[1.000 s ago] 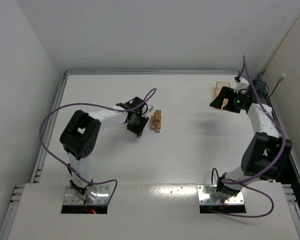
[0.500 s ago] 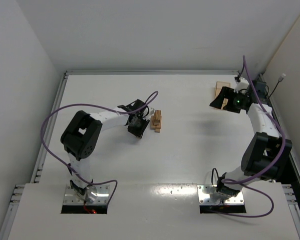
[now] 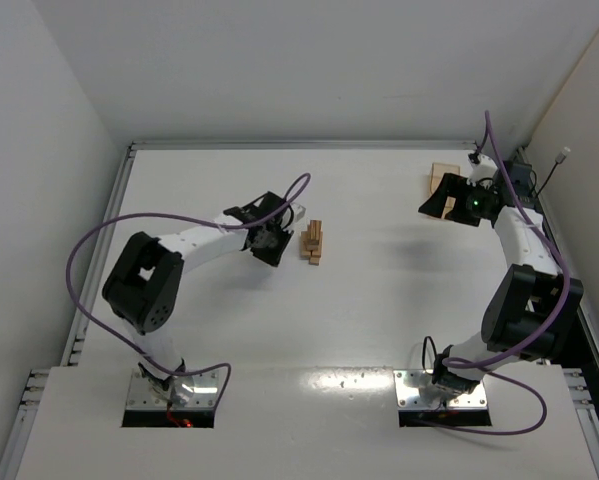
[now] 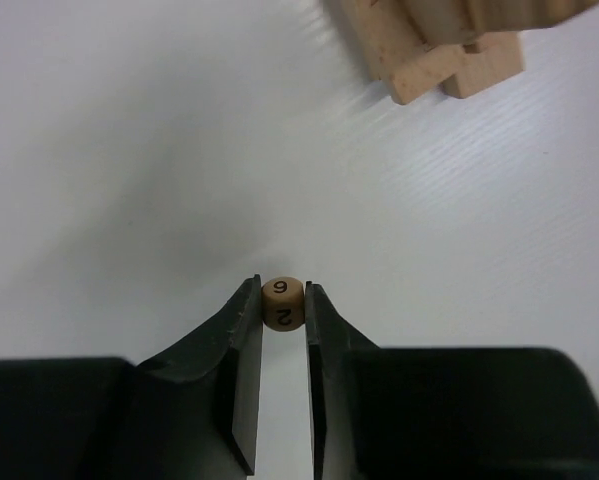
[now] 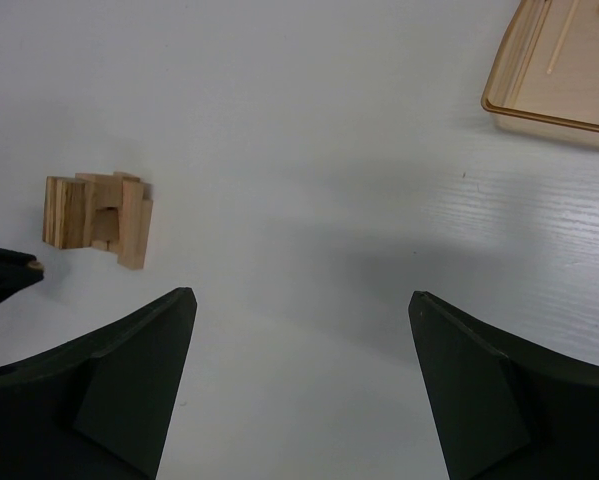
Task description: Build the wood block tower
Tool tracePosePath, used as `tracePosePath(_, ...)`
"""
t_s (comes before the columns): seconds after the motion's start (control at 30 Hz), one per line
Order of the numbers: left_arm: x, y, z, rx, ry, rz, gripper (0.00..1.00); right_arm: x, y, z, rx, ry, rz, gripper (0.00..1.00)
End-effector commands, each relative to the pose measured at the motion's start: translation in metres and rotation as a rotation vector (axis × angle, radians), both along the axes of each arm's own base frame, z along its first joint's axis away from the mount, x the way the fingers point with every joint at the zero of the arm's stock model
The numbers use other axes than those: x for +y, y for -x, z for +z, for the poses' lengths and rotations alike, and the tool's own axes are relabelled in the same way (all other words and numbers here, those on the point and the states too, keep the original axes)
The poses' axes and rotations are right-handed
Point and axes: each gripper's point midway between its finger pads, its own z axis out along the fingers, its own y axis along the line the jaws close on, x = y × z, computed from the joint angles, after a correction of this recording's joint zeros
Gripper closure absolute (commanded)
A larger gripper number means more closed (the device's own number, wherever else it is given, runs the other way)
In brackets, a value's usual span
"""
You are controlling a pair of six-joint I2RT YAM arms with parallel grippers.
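1. Your left gripper (image 4: 284, 292) is pinching a small numbered wooden cube (image 4: 283, 306) between its fingertips, with the jaws pressing on two opposite sides, over the white table (image 3: 379, 300).
2. The wood block tower (image 3: 314, 242) is standing near mid-table, at 3 o'clock from your left gripper, close by but not touching it. Its tan blocks are lying in crossed layers.
3. Your right gripper (image 5: 299, 300) is hovering at the far right with its jaws spread wide, gripping nothing, well apart from the tower.
4. A shallow light-wood tray (image 3: 441, 178) is sitting at 1 o'clock from your right gripper.
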Motion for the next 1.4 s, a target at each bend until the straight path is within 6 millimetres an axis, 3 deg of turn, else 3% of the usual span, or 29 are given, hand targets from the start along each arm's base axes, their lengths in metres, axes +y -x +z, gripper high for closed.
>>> tracePosePath(0.0,-0.008,-0.02,0.072,-0.174,0.074,-0.01,1.0,0.001,-0.007,0.023,-0.078,0.015,0.019,0.15)
tracePosePath(0.03,-0.009,-0.024,0.079,-0.191,0.069,-0.031,1.0,0.001,-0.007,0.023,-0.078,0.015,0.019,0.15)
tracePosePath(0.07,-0.017,-0.033,0.1,-0.219,0.115,-0.05,1.0,0.001,-0.007,0.023,-0.078,0.015,0.019,0.15)
tracePosePath(0.13,-0.022,-0.038,0.114,-0.216,0.128,-0.101,1.0,0.002,-0.009,0.024,-0.089,0.012,0.025,0.15)
tracePosePath(0.17,-0.037,-0.046,0.14,-0.25,0.183,-0.141,1.0,0.002,-0.009,0.024,-0.089,0.012,0.025,0.15)
tracePosePath(0.27,-0.051,-0.056,0.142,-0.216,0.181,-0.215,1.0,0.002,-0.009,0.024,-0.089,0.012,0.025,0.15)
tracePosePath(0.3,-0.063,-0.066,0.164,-0.243,0.218,-0.242,1.0,0.002,-0.008,0.028,-0.098,0.015,0.025,0.15)
tracePosePath(0.33,-0.07,-0.059,0.16,-0.193,0.216,-0.274,1.0,0.002,-0.008,0.028,-0.098,0.015,0.025,0.15)
tracePosePath(0.37,-0.077,-0.064,0.144,-0.142,0.209,-0.281,1.0,0.002,-0.008,0.028,-0.098,0.015,0.025,0.15)
tracePosePath(0.4,-0.088,-0.069,0.156,-0.158,0.248,-0.318,1.0,0.002,-0.008,0.028,-0.098,0.015,0.025,0.15)
tracePosePath(0.53,-0.099,-0.071,0.14,-0.109,0.232,-0.367,1.0,0.002,-0.007,0.027,-0.089,0.012,0.025,0.15)
tracePosePath(0.67,-0.104,-0.064,0.125,-0.056,0.225,-0.392,1.0,0.002,-0.007,0.026,-0.093,0.018,0.031,0.15)
tracePosePath(1.37,-0.112,-0.06,0.106,-0.017,0.21,-0.406,1.0,0.002,-0.009,0.025,-0.091,0.012,0.025,0.15)
